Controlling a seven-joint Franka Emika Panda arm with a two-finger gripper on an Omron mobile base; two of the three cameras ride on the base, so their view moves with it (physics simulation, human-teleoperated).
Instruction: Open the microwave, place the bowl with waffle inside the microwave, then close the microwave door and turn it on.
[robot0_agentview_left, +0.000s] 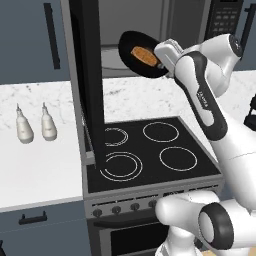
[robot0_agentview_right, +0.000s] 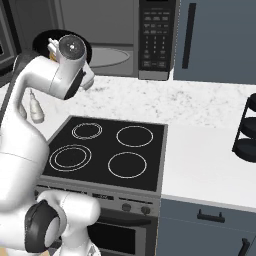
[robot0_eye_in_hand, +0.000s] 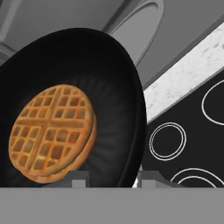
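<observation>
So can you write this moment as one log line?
door open | pincer holding bowl with waffle | raised before microwave cavity

No lettering can be made out: the buttons on the microwave (robot0_agentview_right: 125, 37) keypad panel (robot0_agentview_right: 155, 35) carry marks too small to read, as does a faint mark on the arm's white forearm (robot0_agentview_left: 202, 97).

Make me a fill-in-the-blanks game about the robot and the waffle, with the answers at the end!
1. The bowl with waffle is held up by the robot's ____.
2. The microwave door is swung ____.
3. The stove has ____ white rings.
4. ____ white bottles stand on the counter.

Missing words: gripper; open; four; two
</observation>
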